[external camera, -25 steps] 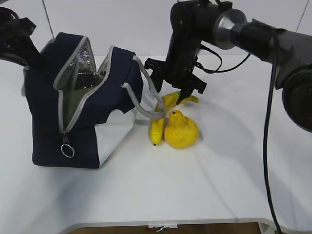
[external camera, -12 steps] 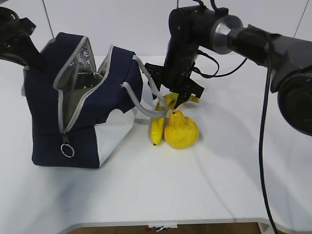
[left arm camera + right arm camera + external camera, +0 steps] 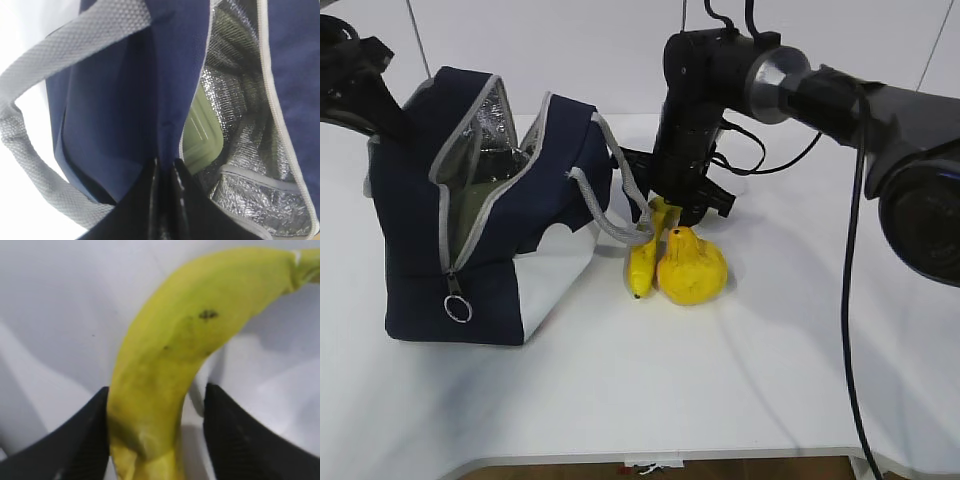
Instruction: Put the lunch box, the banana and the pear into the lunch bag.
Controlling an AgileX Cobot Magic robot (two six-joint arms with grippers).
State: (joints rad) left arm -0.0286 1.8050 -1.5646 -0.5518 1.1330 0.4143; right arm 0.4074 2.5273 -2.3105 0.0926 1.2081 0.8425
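Observation:
The navy lunch bag [image 3: 535, 205] stands open on the left of the white table, foil lining showing. Inside it lies the pale green lunch box [image 3: 202, 131]. My left gripper [image 3: 165, 167] is shut on the bag's navy rim [image 3: 172, 75] and holds the mouth apart; in the exterior view it reaches in from the upper left [image 3: 382, 118]. The banana [image 3: 643, 262] lies right of the bag against the pear [image 3: 692, 268]. My right gripper [image 3: 672, 212] is down over the banana's far end. Its fingers straddle the banana [image 3: 170, 365], the left one touching it, the right one with a gap.
A grey bag handle [image 3: 612, 218] hangs down close to the banana and my right gripper. The right arm's black cable [image 3: 848, 300] loops over the table's right side. The table's front edge [image 3: 650, 458] runs along the bottom.
My right gripper has come down onto the banana's far end and its fingers have drawn in a little. The bag, pear and left gripper have not moved.

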